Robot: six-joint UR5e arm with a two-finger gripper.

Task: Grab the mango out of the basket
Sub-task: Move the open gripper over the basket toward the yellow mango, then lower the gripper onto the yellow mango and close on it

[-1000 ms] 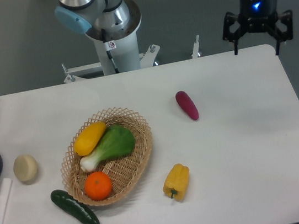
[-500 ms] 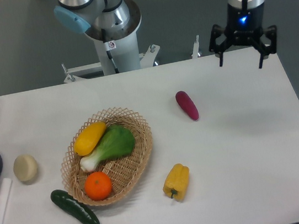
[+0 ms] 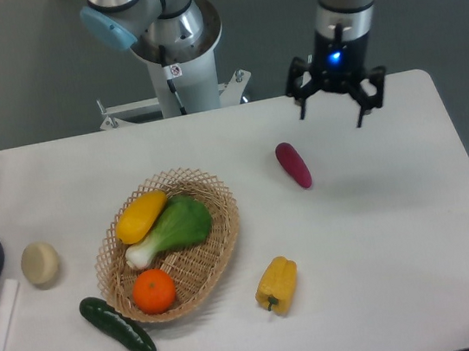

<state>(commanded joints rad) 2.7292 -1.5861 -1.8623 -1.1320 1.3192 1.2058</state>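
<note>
The smooth yellow-orange elongated mango (image 3: pixel 141 216) lies in the far-left part of the shallow oval tan wicker basket (image 3: pixel 223 238), which sits left of the middle of the white tabletop (image 3: pixel 384 242). Its right flank touches the green leafy vegetable with a white stalk (image 3: pixel 172 230), while the round orange (image 3: pixel 154 291) rests apart from it at the basket's near end. The black two-finger hand (image 3: pixel 336 110) hangs empty, fingers spread, above the far right part of the tabletop, well apart from the basket. The mango looks firm, moderately heavy and smooth-skinned, so it could slip or roll out of a loose pinch. A grasp across its narrow middle, from above, seems safest, though the finger on the vegetable side will probably have to push between the two.
</note>
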